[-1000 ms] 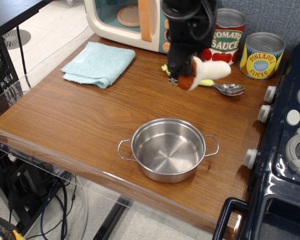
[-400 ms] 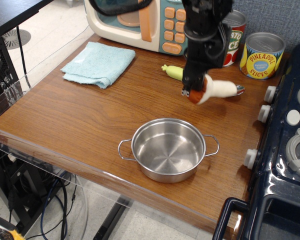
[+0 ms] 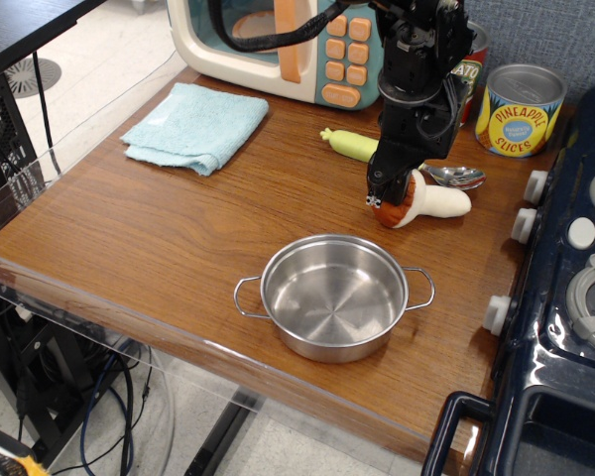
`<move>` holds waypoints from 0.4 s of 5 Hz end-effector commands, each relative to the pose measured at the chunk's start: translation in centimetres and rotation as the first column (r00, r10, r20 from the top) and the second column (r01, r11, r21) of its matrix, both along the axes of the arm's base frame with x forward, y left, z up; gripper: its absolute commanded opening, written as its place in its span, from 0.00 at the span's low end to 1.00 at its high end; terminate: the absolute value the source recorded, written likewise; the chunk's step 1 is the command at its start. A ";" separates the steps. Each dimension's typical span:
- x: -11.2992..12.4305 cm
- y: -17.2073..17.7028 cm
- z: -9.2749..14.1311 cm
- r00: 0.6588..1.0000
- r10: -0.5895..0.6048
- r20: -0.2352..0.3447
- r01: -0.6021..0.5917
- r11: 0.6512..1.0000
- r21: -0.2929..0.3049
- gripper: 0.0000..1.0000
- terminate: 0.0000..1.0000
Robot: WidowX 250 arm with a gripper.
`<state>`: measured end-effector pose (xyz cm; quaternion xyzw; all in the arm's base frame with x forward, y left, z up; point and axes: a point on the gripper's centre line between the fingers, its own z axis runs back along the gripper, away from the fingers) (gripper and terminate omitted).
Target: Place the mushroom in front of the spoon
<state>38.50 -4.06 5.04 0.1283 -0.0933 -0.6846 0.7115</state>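
table (image 3: pixel 149 238) | towel (image 3: pixel 196 124) | pot (image 3: pixel 334 297) | spoon (image 3: pixel 397 159) | 2 cans (image 3: pixel 519 109) | microwave (image 3: pixel 278 45)

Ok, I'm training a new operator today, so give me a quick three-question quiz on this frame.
1. True or false: the mushroom lies inside the pot.
2. What lies just behind the mushroom? A) spoon B) towel C) pineapple can
3. Which part of the mushroom is at the end effector?

Key: 1. False, it is on the table beside the pot. 2. A. 3. The reddish-brown cap.
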 end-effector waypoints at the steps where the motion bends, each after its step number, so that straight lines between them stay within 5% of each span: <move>1: 0.2 -0.5 2.2 0.998 0.018 0.058 -0.018 1.000 -0.004 1.00 0.00; 2: 0.2 -0.4 3.9 0.997 0.015 0.081 -0.013 1.000 -0.021 1.00 0.00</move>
